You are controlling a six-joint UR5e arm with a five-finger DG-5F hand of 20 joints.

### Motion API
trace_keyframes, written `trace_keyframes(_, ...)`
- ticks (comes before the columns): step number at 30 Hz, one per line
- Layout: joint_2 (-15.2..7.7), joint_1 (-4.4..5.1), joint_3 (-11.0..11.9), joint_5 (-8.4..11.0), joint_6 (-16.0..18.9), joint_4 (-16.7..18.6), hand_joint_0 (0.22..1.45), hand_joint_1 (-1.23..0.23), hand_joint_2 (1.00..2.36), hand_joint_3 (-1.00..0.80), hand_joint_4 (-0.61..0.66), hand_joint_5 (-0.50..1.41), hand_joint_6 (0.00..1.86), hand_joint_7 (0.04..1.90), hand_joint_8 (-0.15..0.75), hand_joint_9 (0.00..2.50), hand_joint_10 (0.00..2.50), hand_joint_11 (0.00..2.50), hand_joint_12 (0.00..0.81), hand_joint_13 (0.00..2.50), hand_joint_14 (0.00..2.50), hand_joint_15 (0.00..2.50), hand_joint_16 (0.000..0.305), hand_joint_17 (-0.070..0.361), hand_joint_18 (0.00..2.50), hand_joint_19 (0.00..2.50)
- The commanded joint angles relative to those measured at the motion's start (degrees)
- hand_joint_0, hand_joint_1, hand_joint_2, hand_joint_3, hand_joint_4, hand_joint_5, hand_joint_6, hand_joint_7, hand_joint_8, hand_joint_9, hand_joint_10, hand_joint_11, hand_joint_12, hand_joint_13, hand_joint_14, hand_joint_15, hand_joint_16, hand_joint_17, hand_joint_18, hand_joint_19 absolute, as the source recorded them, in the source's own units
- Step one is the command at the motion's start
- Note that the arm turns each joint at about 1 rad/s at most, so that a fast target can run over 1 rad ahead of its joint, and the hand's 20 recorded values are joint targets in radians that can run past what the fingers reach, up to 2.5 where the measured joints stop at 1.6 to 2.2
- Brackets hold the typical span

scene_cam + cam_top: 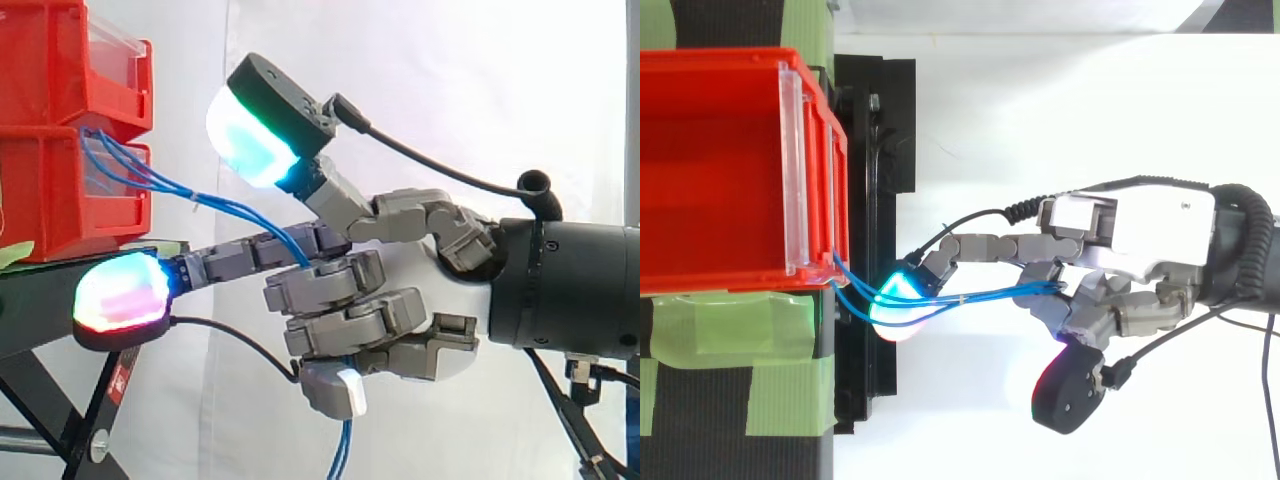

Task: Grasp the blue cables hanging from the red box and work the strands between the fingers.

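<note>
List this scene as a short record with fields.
hand: shut on the cables, fingers curled round them
cables: blue, run from the bins to the hand; ends hang below it
bins: red, stacked, on the stand
stand: black
pad: on a straight finger, glowing, at the stand's edge, below the cables; contact unclear

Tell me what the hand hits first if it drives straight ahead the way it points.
Probably the black stand: the hand, shut on the blue cables, has its outstretched fingertip level with the shelf edge just under the red bins. Depth is hard to judge.
</note>
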Motion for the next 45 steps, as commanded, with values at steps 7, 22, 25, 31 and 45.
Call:
trace_keyframes(7,0.0,0.0,0.0,0.0,0.0,-3.4,0.7,-0.53,1.0,-1.0,0.31,0.16,0.01,0.89,0.351,1.2,2.5,2.12,0.513,1.57,2.5,1.22,0.073,0.165,1.82,0.67)
trace_keyframes(22,0.0,0.0,0.0,0.0,0.0,-5.7,0.7,-0.53,1.0,-1.0,0.31,0.16,0.01,0.88,0.35,1.19,2.5,2.11,0.51,1.56,2.5,1.24,0.073,0.163,1.81,0.67)
trace_keyframes(25,0.0,0.0,0.0,0.0,0.0,-5.7,0.7,-0.53,1.0,-1.0,0.31,0.15,0.01,0.87,0.35,1.19,2.5,2.11,0.509,1.56,2.5,1.23,0.074,0.166,1.8,0.69)
trace_keyframes(31,0.1,0.09,0.0,0.0,0.0,-5.7,0.7,-0.53,1.0,-1.0,0.31,0.15,0.01,0.87,0.35,1.18,2.5,2.12,0.505,1.55,2.5,1.23,0.072,0.163,1.79,0.68)
trace_keyframes(45,0.0,0.0,0.0,0.0,0.0,-5.7,0.7,-0.53,1.0,-1.0,0.31,0.14,0.01,0.86,0.351,1.18,2.5,2.1,0.507,1.55,2.5,1.25,0.073,0.163,1.78,0.68)
